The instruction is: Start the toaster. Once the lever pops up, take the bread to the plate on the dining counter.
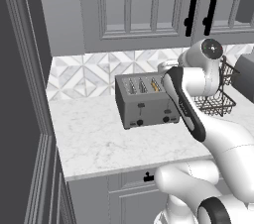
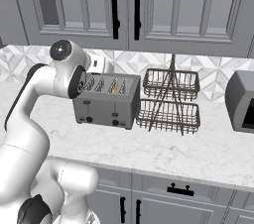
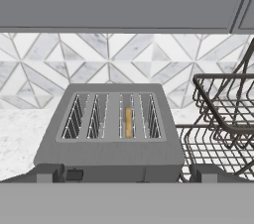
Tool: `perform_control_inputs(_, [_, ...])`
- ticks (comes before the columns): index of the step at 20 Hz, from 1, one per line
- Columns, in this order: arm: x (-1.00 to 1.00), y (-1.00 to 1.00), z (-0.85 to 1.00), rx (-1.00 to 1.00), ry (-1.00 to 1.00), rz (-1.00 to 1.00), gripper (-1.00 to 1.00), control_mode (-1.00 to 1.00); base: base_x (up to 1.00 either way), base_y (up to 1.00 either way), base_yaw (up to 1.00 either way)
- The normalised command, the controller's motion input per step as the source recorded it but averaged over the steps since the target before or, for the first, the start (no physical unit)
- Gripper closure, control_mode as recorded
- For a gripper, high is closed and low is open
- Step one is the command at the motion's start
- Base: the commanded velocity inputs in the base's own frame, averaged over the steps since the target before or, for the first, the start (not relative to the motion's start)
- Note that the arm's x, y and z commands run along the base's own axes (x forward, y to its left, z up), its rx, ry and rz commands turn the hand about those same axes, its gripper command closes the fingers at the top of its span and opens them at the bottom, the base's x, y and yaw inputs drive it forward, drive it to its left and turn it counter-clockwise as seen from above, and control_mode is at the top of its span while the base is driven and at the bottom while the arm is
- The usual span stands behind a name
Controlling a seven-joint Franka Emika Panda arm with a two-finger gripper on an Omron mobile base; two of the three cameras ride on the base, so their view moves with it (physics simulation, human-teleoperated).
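I see the boxy brushed-grey toaster (image 3: 109, 129) on the veined white marble worktop against the diamond-tile wall, the bread (image 3: 128, 122) a thin tan-edged sliver sunk in its third slot from the left. The two-tier black wire basket (image 2: 170, 101) stands just right of it. My gripper (image 3: 126, 173) hangs spread wide over the toaster's near edge holding nothing; my arm hides the toaster's right end in the left base view.

Bread (image 3: 128, 122) down in a toaster (image 2: 105, 100) slot; wire basket (image 2: 170, 101) just right of toaster, wall behind.
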Motion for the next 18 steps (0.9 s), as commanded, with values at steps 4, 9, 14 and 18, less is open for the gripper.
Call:
perform_control_inputs(4, [0.00,0.00,0.00,0.00,0.00,0.00,-1.00,-1.00,0.00,0.00,0.00])
perform_control_inputs(9, [0.00,0.00,0.00,0.00,0.00,0.00,-1.00,-1.00,0.00,0.00,0.00])
perform_control_inputs(14, [0.00,0.00,0.00,0.00,0.00,0.00,-1.00,-1.00,0.00,0.00,0.00])
perform_control_inputs(18, [0.00,0.00,0.00,0.00,0.00,0.00,-1.00,-1.00,0.00,0.00,0.00])
